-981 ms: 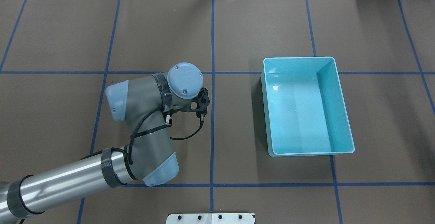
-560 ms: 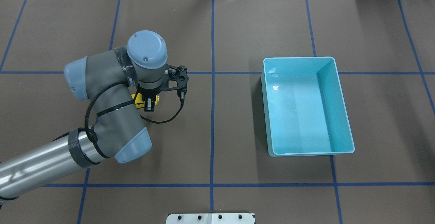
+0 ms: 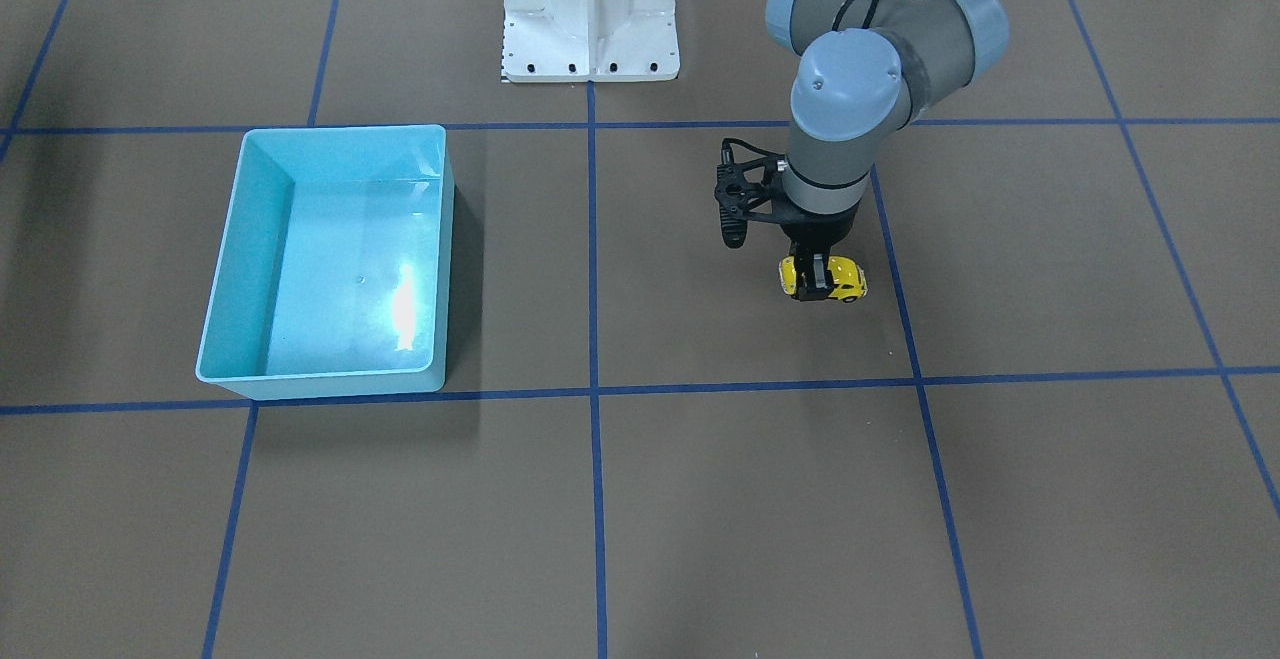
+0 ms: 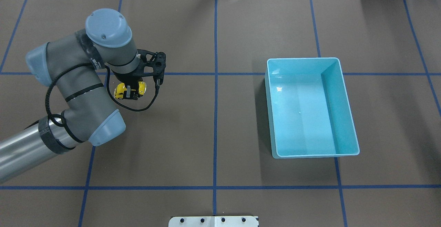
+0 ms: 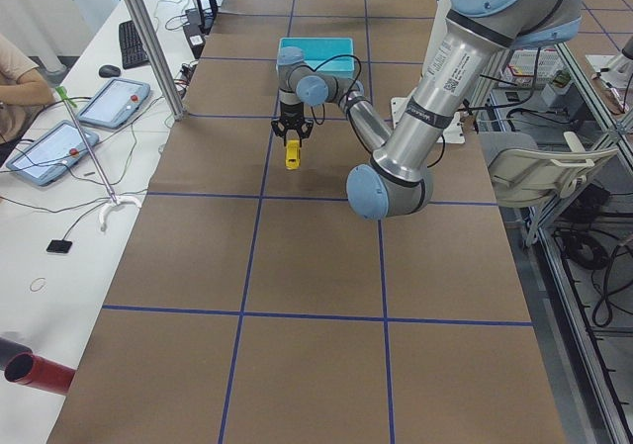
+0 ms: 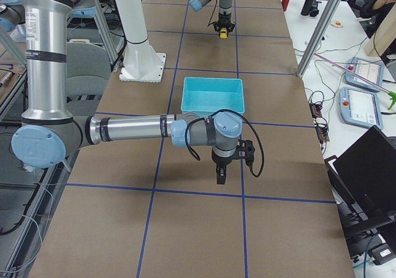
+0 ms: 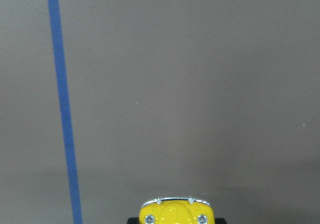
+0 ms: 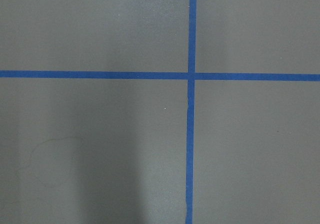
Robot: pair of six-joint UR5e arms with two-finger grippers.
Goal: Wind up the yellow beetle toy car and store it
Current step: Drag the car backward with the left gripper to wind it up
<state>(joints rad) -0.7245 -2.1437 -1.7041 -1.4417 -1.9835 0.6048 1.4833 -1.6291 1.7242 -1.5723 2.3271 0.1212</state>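
The yellow beetle toy car is held up above the brown table in the left half, far from the light blue bin. My left gripper points straight down and is shut on the car across its sides. The car also shows in the front view, in the left wrist view and in both side views. Its wheels do not touch the table. My right gripper shows only in the right side view, low over the table; I cannot tell if it is open.
The bin holds nothing and stands to the right of the table's middle. The white robot base plate sits at the robot's edge. Blue tape lines grid the brown table. Tablets lie on the side desk.
My left arm has swung left and farther from the robot, taking the car along. The car was hidden under the wrist a second ago and now shows below it.
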